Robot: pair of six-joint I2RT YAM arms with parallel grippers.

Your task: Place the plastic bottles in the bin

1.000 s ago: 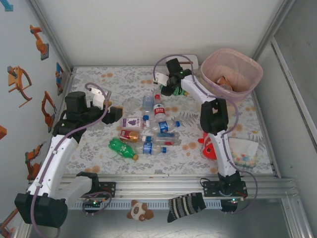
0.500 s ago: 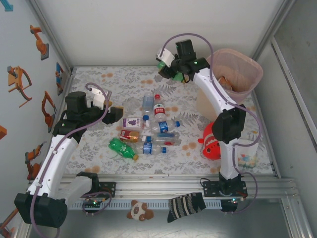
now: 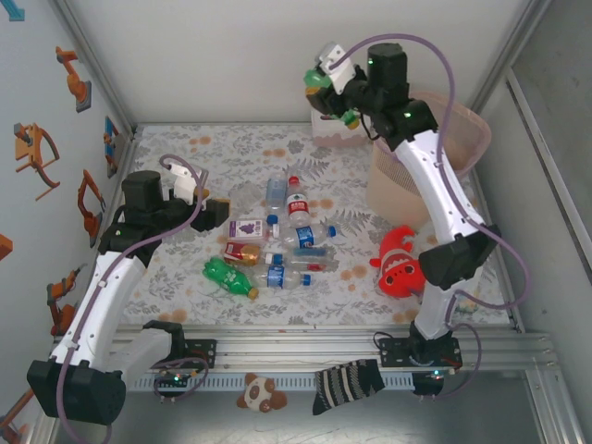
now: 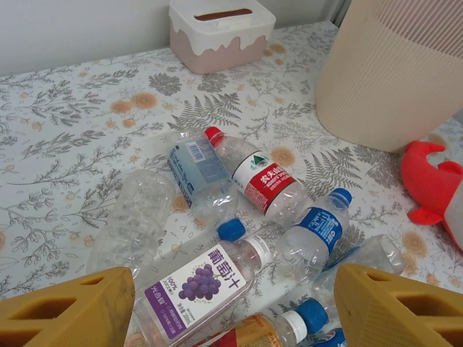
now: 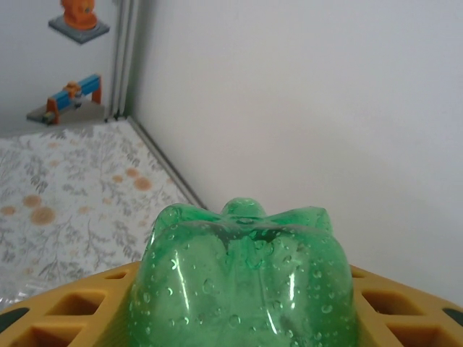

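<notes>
My right gripper point(image 3: 335, 97) is raised high near the back wall, left of the bin point(image 3: 474, 122), and is shut on a green plastic bottle point(image 5: 242, 278). In the right wrist view the bottle's base bulges out between the yellow fingers point(image 5: 65, 318). Several more plastic bottles point(image 3: 282, 242) lie in a heap mid-table, among them a green one point(image 3: 228, 277), a purple grape-label one point(image 4: 199, 285) and a red-label one point(image 4: 259, 179). My left gripper point(image 3: 218, 211) hovers just left of the heap, open, with nothing between its fingers point(image 4: 69, 311).
A red clownfish plush point(image 3: 400, 266) lies in front of the bin's pale wall point(image 4: 398, 79). A white slotted tissue box point(image 4: 221, 30) stands at the back. A striped sock point(image 3: 347, 384) and a small panda toy point(image 3: 262, 394) lie at the near rail.
My right arm has lifted the green bottle from table height nearly straight up. The left arm and the heap have not moved.
</notes>
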